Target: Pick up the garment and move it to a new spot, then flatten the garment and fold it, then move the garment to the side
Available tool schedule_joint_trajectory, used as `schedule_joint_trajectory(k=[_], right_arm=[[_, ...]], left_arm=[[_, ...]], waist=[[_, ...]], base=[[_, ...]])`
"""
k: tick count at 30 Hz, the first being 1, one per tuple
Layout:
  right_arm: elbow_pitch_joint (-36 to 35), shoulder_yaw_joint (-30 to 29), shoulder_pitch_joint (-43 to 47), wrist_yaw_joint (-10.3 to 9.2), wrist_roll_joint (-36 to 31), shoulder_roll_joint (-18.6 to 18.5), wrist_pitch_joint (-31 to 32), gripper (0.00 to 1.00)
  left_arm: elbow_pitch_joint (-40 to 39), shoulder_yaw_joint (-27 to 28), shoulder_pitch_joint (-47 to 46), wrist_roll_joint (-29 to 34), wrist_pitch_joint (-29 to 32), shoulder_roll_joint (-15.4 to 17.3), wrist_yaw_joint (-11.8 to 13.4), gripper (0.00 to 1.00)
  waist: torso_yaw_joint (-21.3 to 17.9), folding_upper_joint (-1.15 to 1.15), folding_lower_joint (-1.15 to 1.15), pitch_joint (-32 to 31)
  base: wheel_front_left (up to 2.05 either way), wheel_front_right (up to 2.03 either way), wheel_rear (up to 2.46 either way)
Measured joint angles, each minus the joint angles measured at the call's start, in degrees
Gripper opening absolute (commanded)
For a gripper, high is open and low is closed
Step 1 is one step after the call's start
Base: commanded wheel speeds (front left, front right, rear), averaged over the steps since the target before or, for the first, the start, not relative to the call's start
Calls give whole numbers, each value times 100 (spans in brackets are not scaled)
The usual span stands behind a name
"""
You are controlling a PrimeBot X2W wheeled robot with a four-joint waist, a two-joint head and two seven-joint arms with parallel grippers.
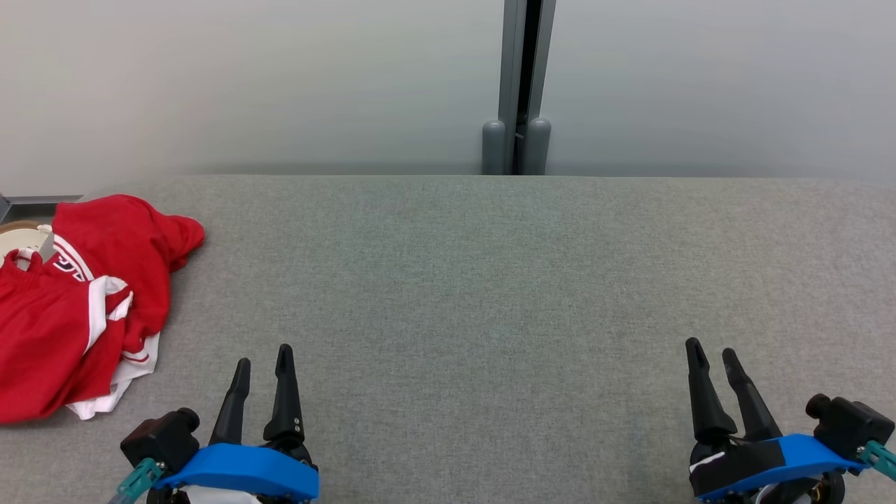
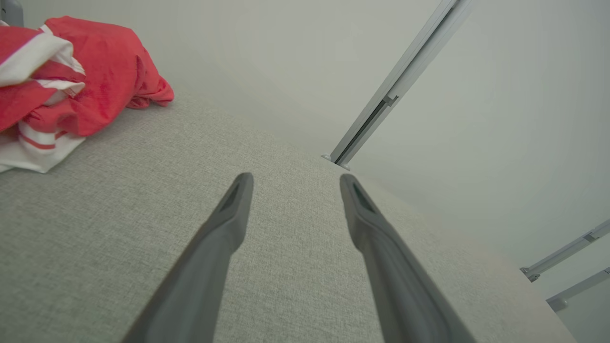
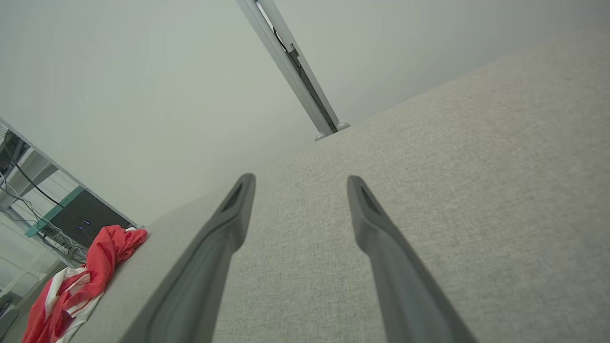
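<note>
Garment (image 1: 70,301) crumpled, red-white (possibly jersey, edge cropped), on grey woven surface (image 1: 490,280); left tool (image 1: 263,355), right tool (image 1: 710,347) spread, empty.

Red garment (image 1: 77,294) with white stripes; grey woven table (image 1: 490,294); dark claws, blue mounts

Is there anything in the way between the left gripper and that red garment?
Nothing visible. The left gripper is open above the bare grey surface. The crumpled red garment lies to its left at the surface's edge, with plain fabric between them.
</note>
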Motion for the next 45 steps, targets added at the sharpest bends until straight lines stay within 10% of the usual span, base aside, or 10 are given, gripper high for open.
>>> schedule_joint_trajectory(k=[45], right_arm=[[370, 169, -79, 3, -2438, -22, -570, 100]], left_arm=[[584, -160, -104, 1846, -560, 25, 59, 100]], waist=[[57, 0, 0, 136]], base=[[0, 0, 0]])
